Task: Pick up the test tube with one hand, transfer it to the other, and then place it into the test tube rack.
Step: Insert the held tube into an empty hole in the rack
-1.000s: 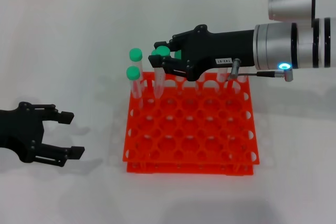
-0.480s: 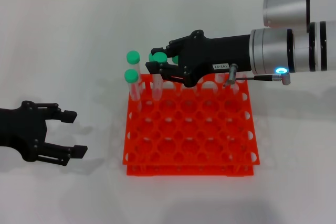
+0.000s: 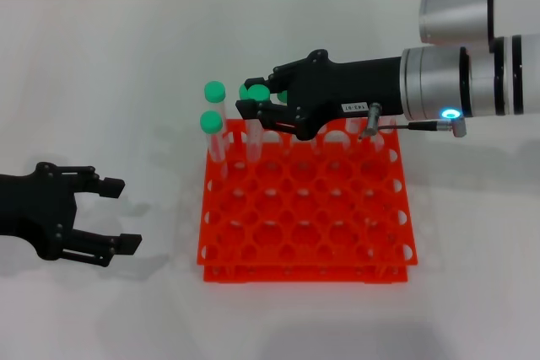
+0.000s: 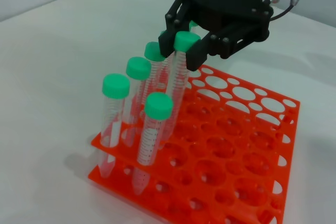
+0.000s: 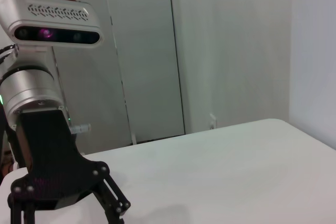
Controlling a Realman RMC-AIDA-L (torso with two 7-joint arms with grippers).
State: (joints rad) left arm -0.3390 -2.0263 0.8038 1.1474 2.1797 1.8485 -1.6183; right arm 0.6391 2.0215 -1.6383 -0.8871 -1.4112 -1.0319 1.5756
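From the head view I see the right pincer (image 3: pixel 253 111) reaching in from the right of the frame over the far left part of the test tube rack (image 3: pixel 305 238). Its fingers pinch the test tube (image 4: pixel 177 80) just under its green cap, and the left wrist view shows this best: the tube stands nearly upright with its lower end down in a rack hole near the far left corner. How deep it sits I cannot make out, since the orange grid hides the tip. The pincer body also covers part of the capped tubes behind it, so I can't count those.

Four other green-capped tubes (image 4: pixel 113 116) stand clear in the left wrist view, leaning slightly in the holes at the rack's left corner.

The left pincer (image 3: pixel 101 217) rests low at the lower left of the head frame, fingers spread wide, well apart from the rack; its wrist is cut off by the frame edge.

The table (image 3: pixel 126 65) is plain white and matte. The right wrist view shows pale wall panels (image 5: pixel 226 51) behind it.

A small white label (image 3: pixel 357 107) sits on the right pincer's body; its print is too small for me to read. A blue light (image 3: pixel 452 113) glows on the silver wrist.
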